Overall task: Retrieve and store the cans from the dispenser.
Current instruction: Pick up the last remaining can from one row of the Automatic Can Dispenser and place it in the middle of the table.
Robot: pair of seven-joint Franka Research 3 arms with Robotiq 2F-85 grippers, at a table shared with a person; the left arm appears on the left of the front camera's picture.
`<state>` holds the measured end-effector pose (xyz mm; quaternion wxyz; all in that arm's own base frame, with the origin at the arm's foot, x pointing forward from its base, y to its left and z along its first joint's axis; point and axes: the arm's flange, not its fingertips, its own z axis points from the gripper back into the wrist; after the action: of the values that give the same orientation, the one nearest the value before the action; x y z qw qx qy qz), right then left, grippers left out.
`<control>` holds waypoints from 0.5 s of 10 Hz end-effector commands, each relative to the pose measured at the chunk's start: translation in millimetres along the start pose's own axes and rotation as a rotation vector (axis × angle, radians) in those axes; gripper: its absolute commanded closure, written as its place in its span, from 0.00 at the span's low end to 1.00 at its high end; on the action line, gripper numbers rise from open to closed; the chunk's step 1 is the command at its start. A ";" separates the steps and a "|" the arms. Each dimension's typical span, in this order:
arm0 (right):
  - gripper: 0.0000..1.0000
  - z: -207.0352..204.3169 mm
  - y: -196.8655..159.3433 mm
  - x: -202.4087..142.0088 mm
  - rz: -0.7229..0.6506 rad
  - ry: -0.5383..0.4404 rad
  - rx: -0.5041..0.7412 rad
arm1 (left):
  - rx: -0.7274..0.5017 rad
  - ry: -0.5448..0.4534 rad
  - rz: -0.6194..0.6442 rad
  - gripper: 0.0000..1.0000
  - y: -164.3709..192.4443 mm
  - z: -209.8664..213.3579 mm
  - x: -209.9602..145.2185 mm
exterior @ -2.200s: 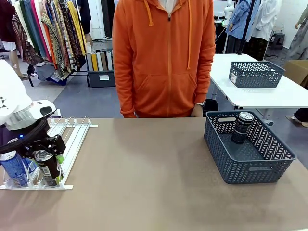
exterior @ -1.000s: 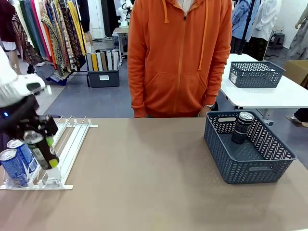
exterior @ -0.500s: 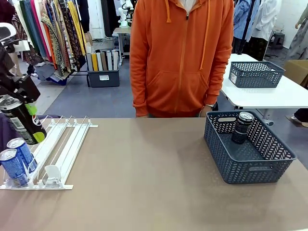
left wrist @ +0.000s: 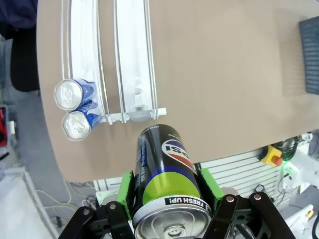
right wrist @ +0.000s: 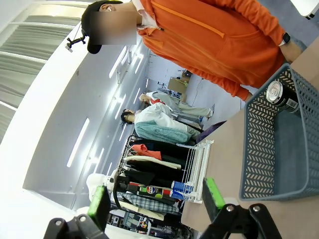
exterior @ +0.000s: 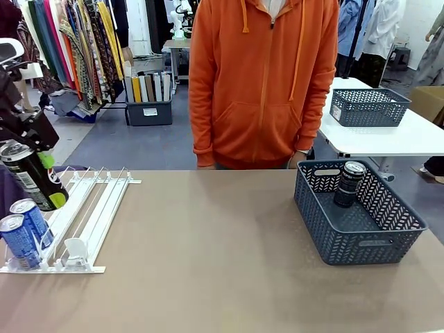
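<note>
The dark can (exterior: 31, 182) has come up out of the rack (exterior: 97, 208) — the left fingers (left wrist: 208, 185) grasp it above the tabletop's (exterior: 208, 243) left edge, and a return to the rack looks next. Two blue cans (exterior: 21, 232) wait in their lane; the right fingers (right wrist: 213, 194) hang released.

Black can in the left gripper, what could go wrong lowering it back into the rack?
1. The black can hangs tilted in the left gripper above the dispenser; a slip could drop it on the blue cans.
2. The rack's other lane already holds two blue cans; lowering close to them might knock them.
</note>
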<state>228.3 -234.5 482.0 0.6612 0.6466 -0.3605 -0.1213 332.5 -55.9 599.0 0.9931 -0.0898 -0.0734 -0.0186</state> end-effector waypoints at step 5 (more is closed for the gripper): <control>0.00 -1.3 2.4 2.2 0.019 -0.012 0.021 | 0.053 -0.033 -0.261 1.00 -145.5 -67.3 95.2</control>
<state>228.2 -234.4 482.2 0.6612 0.6466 -0.3606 -0.1212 386.9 -182.7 566.2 0.9852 -0.0763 -0.0897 -0.1242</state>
